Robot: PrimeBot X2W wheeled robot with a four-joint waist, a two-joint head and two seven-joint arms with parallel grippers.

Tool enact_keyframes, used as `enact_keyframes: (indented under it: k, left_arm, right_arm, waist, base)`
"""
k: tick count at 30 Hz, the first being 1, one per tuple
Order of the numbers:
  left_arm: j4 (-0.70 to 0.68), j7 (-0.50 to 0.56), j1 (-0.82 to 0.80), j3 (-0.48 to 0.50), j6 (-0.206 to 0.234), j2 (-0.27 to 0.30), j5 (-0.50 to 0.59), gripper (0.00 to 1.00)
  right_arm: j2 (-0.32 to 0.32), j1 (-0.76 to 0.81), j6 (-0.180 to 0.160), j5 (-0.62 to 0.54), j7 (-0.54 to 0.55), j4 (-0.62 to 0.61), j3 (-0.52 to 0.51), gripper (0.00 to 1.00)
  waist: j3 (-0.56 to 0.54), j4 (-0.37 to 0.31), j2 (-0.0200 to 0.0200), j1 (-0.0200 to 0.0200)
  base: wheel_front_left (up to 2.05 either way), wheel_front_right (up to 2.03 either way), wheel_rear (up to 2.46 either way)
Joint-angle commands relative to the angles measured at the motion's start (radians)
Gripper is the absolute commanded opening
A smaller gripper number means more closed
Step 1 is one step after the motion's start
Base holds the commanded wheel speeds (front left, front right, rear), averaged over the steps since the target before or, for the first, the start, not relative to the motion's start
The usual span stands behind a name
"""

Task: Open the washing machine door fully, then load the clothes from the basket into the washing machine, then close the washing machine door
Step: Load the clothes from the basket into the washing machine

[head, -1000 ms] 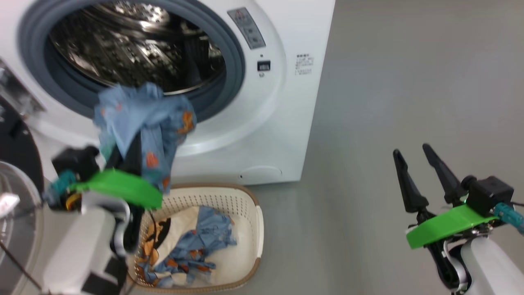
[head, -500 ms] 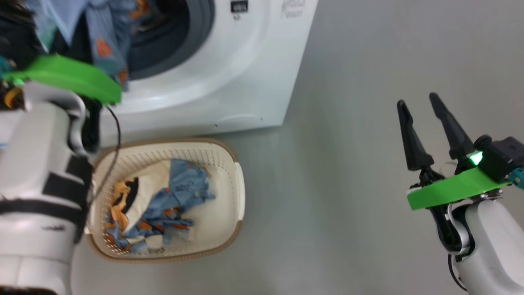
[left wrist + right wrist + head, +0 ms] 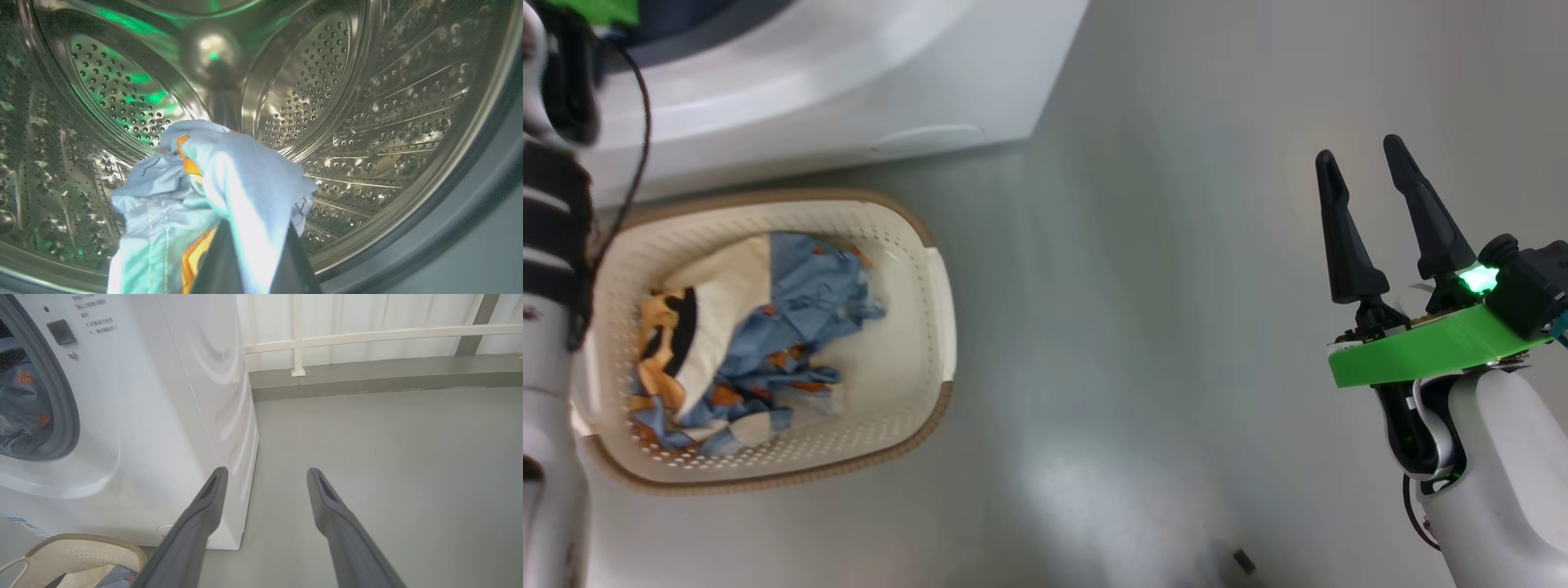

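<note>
In the left wrist view my left gripper (image 3: 253, 234) is shut on a light-blue cloth (image 3: 229, 183) with orange prints, held inside the perforated steel drum (image 3: 367, 122). The cloth drapes over the fingers. The white washing machine (image 3: 849, 90) stands at the top left of the head view, with the cream basket (image 3: 935, 327) on the floor before it. More clothes (image 3: 800, 327) and the cream piece (image 3: 715, 302) lie inside. My right gripper (image 3: 1360, 167) is open over bare floor, far right of the basket. The door is out of view.
My left forearm (image 3: 547, 245) runs up the head view's left edge beside the basket. The right wrist view shows the machine's grey rubber ring (image 3: 67, 408), a blue label (image 3: 24, 526) low on its front, and a white railing (image 3: 367, 335) along the far wall. Grey floor (image 3: 1176, 327) spreads to the right.
The head camera has tilted down. My left gripper carried the blue cloth from the drum's mouth into the drum. The right gripper stays open.
</note>
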Motion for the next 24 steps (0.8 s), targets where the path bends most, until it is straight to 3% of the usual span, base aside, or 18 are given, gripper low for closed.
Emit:
enact_keyframes:
  k: [1, 5, 12, 13, 14, 15, 24]
  left_arm:
    - [-0.004, -0.006, -0.044, 0.013, -0.004, 0.045, 0.01, 0.0]
    - [-0.006, -0.006, -0.107, 0.021, 0.01, 0.06, 0.033, 0.0]
    - [-0.309, -0.006, -0.074, 0.14, 0.059, 0.073, 0.136, 0.0]
    - [-0.329, -0.006, -0.059, 0.16, 0.06, 0.066, 0.145, 0.36]
    - [-0.327, -0.006, -0.045, 0.172, 0.062, 0.059, 0.154, 0.86]
    - [-0.303, -0.006, -0.034, 0.179, 0.068, 0.051, 0.16, 1.0]
    - [0.013, 0.062, -0.072, 0.154, 0.086, 0.023, 0.171, 1.0]
  right_arm:
    - [-0.001, 0.005, 0.008, -0.014, -0.008, -0.028, 0.009, 1.0]
    - [0.009, 0.004, 0.008, -0.015, -0.008, -0.034, 0.006, 1.0]
    - [0.025, -0.008, 0.008, -0.015, -0.008, -0.04, 0.005, 1.0]
    - [0.027, -0.009, 0.008, -0.016, -0.008, -0.038, 0.005, 1.0]
    - [0.028, -0.01, 0.008, -0.016, -0.008, -0.036, 0.006, 1.0]
    - [0.028, -0.01, 0.008, -0.016, -0.008, -0.034, 0.007, 1.0]
    - [0.027, -0.011, 0.008, -0.014, -0.008, -0.017, 0.023, 1.0]
  waist:
    - [0.077, -0.053, 0.0, -0.0001]
    - [0.103, -0.066, 0.0, -0.0001]
    - [0.126, -0.077, 0.0, -0.0001]
    - [0.126, -0.077, 0.0, -0.0001]
    - [0.124, -0.076, 0.0, -0.0001]
    - [0.121, -0.074, 0.0, -0.0001]
    - [0.097, -0.064, 0.0, -0.0001]
  base:
    - [0.0, 0.0, 0.0]
    - [0.0, 0.0, 0.0]
    - [0.0, 0.0, 0.0]
    - [0.0, 0.0, 0.0]
    - [0.0, 0.0, 0.0]
    - [0.0, 0.0, 0.0]
    - [0.0, 0.0, 0.0]
